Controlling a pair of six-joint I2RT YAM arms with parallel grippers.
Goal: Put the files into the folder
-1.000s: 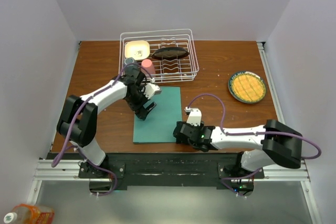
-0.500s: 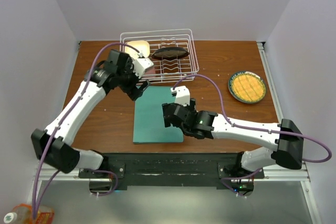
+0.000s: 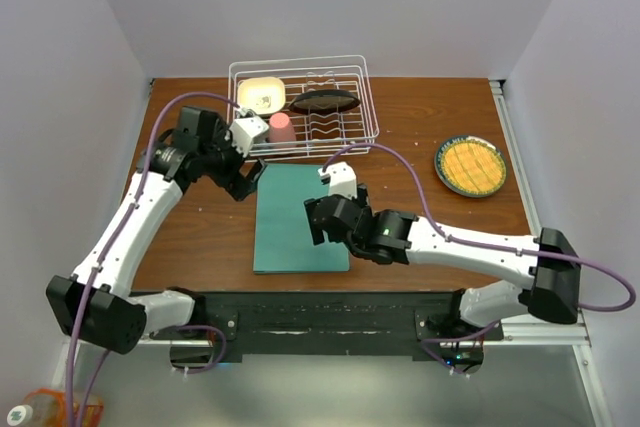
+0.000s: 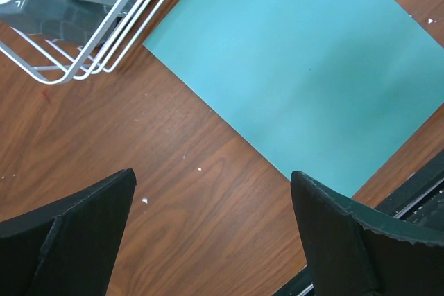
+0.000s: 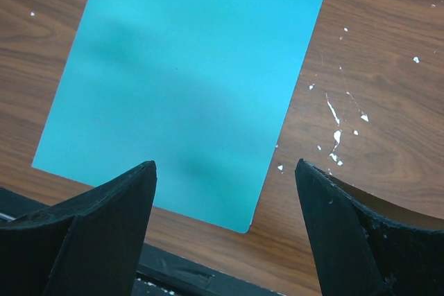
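Observation:
The teal-green folder [image 3: 290,222] lies shut and flat on the brown table, near the front edge. It fills the upper right of the left wrist view [image 4: 305,67] and the upper left of the right wrist view [image 5: 187,81]. The files are out of view. My left gripper [image 3: 246,180] hovers open just off the folder's far left corner, over bare wood [image 4: 213,173], holding nothing. My right gripper [image 3: 316,224] hangs open above the folder's right side. Between its fingers lie the folder's near corner and wood [image 5: 225,164].
A white wire dish rack [image 3: 303,107] stands behind the folder with a cream dish, a pink cup and a dark item; its corner shows close by [image 4: 104,32]. A plate with a yellow grid [image 3: 470,165] sits at the right. White flecks dot the wood [image 5: 336,119].
The left arm has drawn back off the folder toward the left and opened wider. The right arm has moved from the front edge up over the folder's right side, also opening wider.

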